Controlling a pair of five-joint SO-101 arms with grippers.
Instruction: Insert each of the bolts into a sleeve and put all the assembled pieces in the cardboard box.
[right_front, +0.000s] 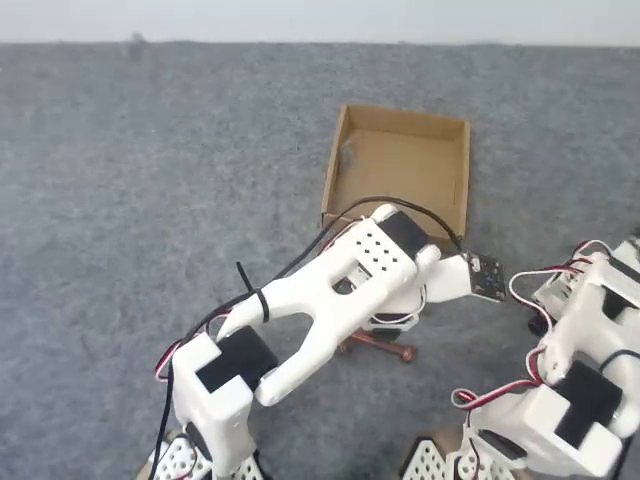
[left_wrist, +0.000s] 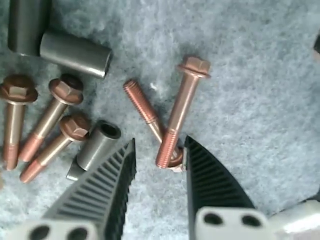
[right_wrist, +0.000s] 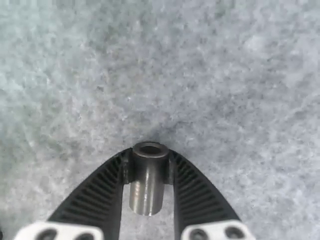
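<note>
My left gripper is open just above the grey carpet. Between its fingers lie two crossed copper bolts: a long one with its hex head away from me, and a second bolt whose head is tucked under the first. Three more copper bolts lie together to one side. Dark sleeves lie nearby: one beside a finger, two farther off. My right gripper is shut on an upright dark sleeve over bare carpet. The cardboard box stands open behind the left arm.
The right arm sits at the table's right edge, apart from the box. One bolt pokes out from under the left arm. Grey carpet stretches to the left of the box.
</note>
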